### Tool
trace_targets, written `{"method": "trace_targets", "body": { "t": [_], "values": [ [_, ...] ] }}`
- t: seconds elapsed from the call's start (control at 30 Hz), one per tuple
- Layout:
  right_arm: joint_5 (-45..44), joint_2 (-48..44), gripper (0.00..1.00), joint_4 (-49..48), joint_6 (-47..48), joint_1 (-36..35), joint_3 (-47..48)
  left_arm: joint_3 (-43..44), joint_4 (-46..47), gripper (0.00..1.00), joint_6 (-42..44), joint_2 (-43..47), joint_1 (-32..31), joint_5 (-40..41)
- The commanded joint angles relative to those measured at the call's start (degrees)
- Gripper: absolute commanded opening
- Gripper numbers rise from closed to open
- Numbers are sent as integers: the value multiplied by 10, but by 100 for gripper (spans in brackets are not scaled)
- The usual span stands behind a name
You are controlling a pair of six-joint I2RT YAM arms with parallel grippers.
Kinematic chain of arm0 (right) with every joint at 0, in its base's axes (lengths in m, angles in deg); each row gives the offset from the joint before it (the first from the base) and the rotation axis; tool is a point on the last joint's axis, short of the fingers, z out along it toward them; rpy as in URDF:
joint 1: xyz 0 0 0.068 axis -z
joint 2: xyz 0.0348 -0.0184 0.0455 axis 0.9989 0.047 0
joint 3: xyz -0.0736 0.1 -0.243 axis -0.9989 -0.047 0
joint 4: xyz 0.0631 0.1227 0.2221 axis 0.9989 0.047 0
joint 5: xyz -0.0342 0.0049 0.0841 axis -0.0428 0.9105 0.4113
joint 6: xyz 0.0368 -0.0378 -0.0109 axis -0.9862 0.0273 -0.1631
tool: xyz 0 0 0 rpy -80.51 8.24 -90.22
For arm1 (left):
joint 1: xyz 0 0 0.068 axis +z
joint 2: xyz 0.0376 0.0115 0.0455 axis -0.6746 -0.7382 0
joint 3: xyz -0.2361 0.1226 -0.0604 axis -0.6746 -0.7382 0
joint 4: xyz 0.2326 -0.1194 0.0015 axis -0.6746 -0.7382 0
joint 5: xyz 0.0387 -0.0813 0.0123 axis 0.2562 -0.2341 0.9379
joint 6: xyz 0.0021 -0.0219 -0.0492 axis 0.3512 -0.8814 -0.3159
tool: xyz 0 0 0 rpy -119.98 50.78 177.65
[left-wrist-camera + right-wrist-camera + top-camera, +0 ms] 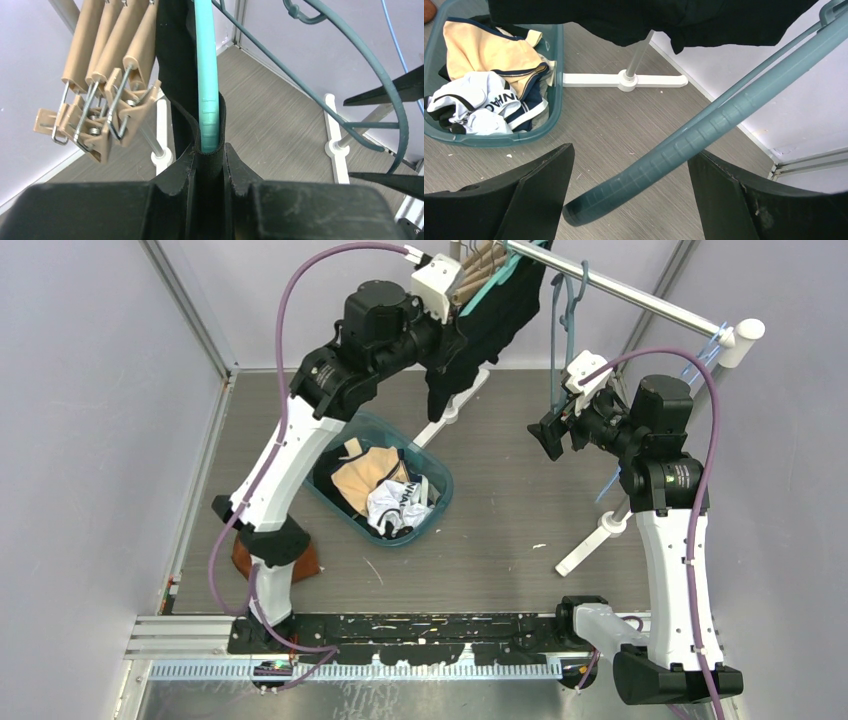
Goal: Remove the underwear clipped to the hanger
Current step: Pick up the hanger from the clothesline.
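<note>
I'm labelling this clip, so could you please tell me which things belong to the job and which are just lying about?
Job: black underwear; teal hanger it hangs on; left gripper, shut on the underwear's edge.

Lying about: wooden clip hangers; empty grey-blue hanger; basket of clothes; rail.

- We are looking into a robotics lab test cell: plain pale wall panels (90, 440) set in aluminium framing (185, 305) box in the floor.
- The left arm (280, 465) and right arm (675, 570) are bolted to a perforated rail (400, 628), with purple cables (714, 440) looping loose.
- The laundry reads as staged props (a small rack (640, 298) of hangers (107, 55), a teal basket (557, 70)).
</note>
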Motion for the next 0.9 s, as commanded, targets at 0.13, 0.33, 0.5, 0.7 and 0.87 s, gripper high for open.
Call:
{"method": "trace_targets", "body": {
  "t": [0.13,0.33,0.5,0.7,0.87],
  "values": [
    [7,-13,89,-28,9,1,-1,-100,43,0,8,94,1,-22],
    [49,-1,89,-27,3,0,4,-231,47,0,23,177,1,-59],
    [100,5,88,-14,11,-5,25,-345,50,0,60,267,1,-77],
    [104,24,86,19,24,-24,69,-397,-23,0,106,342,1,-127],
    [105,14,85,66,59,-38,82,-414,-89,0,148,388,15,-194]
  ]
}}
